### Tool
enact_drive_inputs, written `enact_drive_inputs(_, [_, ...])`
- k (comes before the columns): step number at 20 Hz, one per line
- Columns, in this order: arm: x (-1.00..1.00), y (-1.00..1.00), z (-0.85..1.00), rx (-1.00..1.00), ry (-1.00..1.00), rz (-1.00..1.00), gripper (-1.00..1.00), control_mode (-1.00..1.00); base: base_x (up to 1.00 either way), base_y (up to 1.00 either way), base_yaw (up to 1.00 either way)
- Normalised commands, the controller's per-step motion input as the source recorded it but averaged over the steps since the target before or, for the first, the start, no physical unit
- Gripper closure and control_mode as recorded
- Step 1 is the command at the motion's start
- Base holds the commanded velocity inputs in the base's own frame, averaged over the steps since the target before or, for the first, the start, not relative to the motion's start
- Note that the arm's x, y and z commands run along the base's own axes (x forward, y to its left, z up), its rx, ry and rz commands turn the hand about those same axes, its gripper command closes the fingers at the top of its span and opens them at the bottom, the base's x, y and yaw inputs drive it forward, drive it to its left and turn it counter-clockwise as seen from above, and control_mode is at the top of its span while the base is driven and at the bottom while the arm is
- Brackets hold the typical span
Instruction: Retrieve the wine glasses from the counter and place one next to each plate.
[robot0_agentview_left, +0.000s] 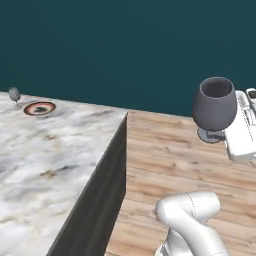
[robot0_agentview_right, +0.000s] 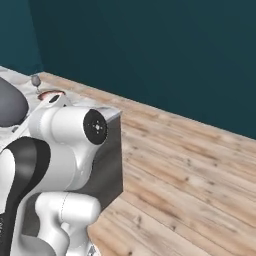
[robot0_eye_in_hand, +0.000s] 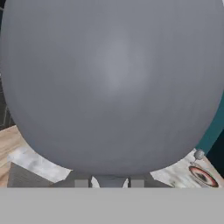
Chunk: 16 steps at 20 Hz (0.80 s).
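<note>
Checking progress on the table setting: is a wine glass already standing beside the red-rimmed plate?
Yes, a small wine glass stands just left of the red-rimmed plate on the marble top.

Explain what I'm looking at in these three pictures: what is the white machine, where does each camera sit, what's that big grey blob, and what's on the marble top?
The white machine is a robot arm on a base that can drive. Two cameras ride on that base behind the arm, one to its left, one to its right. The third sits on the hand, looking along the gripper. The grey blob is a wine glass seen very close; the gripper grips it at the stem, carrying it upright above the wooden floor. On the marble top, at its far end, lies a red-rimmed plate with a second, small glass standing beside it.
</note>
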Motion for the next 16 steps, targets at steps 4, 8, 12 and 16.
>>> enact_drive_inputs(4, [0.0,0.0,0.0,0.0,0.0,0.0,1.0,1.0,1.0,-0.34,0.35])
enact_drive_inputs(8, [0.0,0.0,0.0,0.0,0.0,0.0,1.0,1.0,1.0,-0.39,0.37])
enact_drive_inputs(12, [0.0,0.0,0.0,0.0,0.0,0.0,1.0,1.0,1.0,-0.44,0.4])
enact_drive_inputs(16, [0.0,0.0,0.0,0.0,0.0,0.0,1.0,1.0,1.0,-0.46,0.42])
